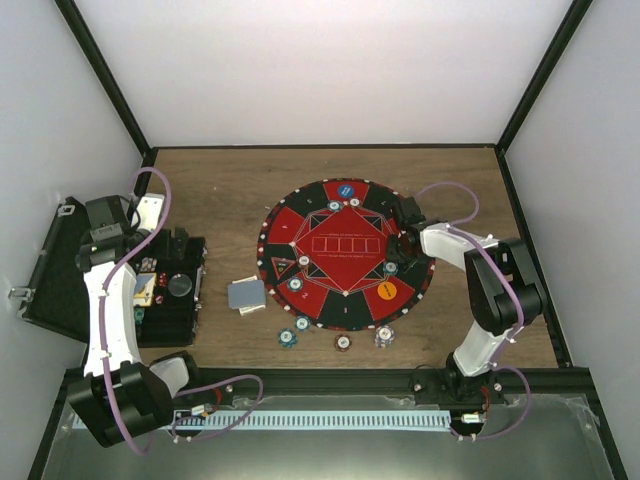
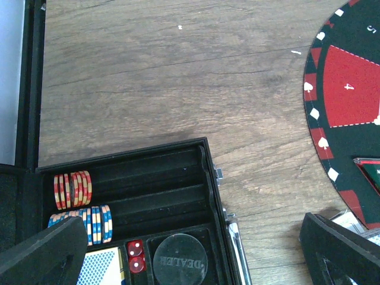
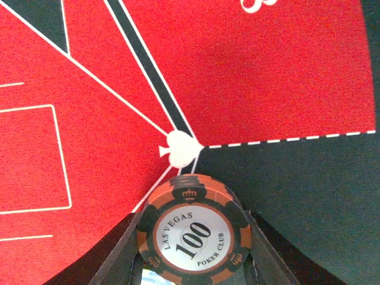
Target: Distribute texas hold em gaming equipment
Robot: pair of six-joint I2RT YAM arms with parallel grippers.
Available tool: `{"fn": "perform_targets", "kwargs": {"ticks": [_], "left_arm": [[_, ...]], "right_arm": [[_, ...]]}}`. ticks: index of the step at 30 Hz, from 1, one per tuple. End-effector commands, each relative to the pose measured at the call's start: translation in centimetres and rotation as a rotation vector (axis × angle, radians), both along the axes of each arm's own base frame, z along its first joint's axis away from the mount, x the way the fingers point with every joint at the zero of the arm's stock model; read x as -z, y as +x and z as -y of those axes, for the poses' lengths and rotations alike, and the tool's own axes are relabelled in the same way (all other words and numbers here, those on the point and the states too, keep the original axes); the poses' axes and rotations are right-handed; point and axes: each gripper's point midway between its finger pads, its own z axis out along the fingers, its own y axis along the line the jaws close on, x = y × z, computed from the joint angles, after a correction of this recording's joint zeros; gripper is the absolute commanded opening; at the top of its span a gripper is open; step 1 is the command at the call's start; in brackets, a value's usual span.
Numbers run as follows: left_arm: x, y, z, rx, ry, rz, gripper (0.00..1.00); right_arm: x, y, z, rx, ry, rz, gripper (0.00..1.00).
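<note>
Right hand (image 3: 193,264) is clamping a chip (image 3: 193,234), seemingly above the mat (image 3: 285,65); left hand (image 2: 190,252) is hovering, fingers apart, over the case (image 2: 154,172).

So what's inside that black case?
Orange chips, blue chips, red dice, a dealer button, a blue-backed deck; the left jaws cover part of the deck.

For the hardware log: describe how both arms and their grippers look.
Left arm and right arm: white link shells between bulky black joints, with a lilac cable looping along each. Left gripper and right gripper: two plain black, wedge-shaped fingers each. No markings are legible.
</note>
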Motion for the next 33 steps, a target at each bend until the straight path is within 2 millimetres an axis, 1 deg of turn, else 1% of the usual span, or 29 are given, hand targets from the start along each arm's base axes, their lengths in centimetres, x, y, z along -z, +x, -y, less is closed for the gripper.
{"fn": "perform_targets", "kwargs": {"ticks": [1,2,3,4,7,10,11,13,16,19,24,27,29,33], "left_arm": [[-1.0,0.0,0.0,-0.001,-0.002,0.03,1.0],[-1.0,0.0,0.0,0.001,-0.001,0.03,1.0],[-1.0,0.0,0.0,0.001,-0.001,0.03,1.0],[-1.1,0.0,0.0,0.002,0.001,0.033,1.0],[-1.2,0.0,0.0,0.002,0.002,0.036,1.0],[-1.3,0.0,0.1,0.005,0.0,0.038,1.0],[-1.4,0.0,0.1,0.006,-0.002,0.039,1.0],[-1.4,-0.1,0.1,0.005,0.0,0.039,1.0],[-1.5,-0.2,0.1,0.005,0.006,0.041,1.0],[-1.5,-0.3,0.1,0.006,0.01,0.041,1.0],[-1.5,-0.3,0.2,0.013,0.006,0.04,1.0],[-1.4,-0.4,0.3,0.017,0.005,0.04,1.0],[-1.4,-0.3,0.3,0.017,0.007,0.039,1.0],[-1.5,-0.3,0.2,0.018,0.013,0.041,1.0]], "right_arm": [[-0.5,0.0,-0.5,-0.004,0.019,0.009,0.22],[-0.5,0.0,-0.5,-0.006,0.019,0.008,0.27],[-0.6,0.0,-0.6,-0.007,0.018,0.009,0.35],[-0.8,0.1,-0.6,-0.009,0.016,0.013,0.48],[-2.2,0.4,-0.5,-0.006,-0.001,0.042,0.65],[-4.1,0.5,-0.8,-0.001,-0.02,0.083,0.77],[-4.8,0.3,-1.2,-0.007,-0.029,0.094,0.8],[-6.1,-0.4,-2.1,-0.02,-0.038,0.117,0.82],[-6.9,-3.2,-4.3,-0.061,-0.027,0.118,0.83],[-7.0,-7.2,-6.1,-0.09,-0.006,0.096,0.84],[-6.8,-13.6,-7.6,-0.127,0.014,0.028,0.87],[-7.0,-16.7,-8.1,-0.127,0.037,-0.004,0.88],[-6.8,-18.6,-8.4,-0.13,0.043,-0.026,0.88],[-5.3,-21.7,-7.5,-0.126,-0.024,-0.089,0.88]]}}
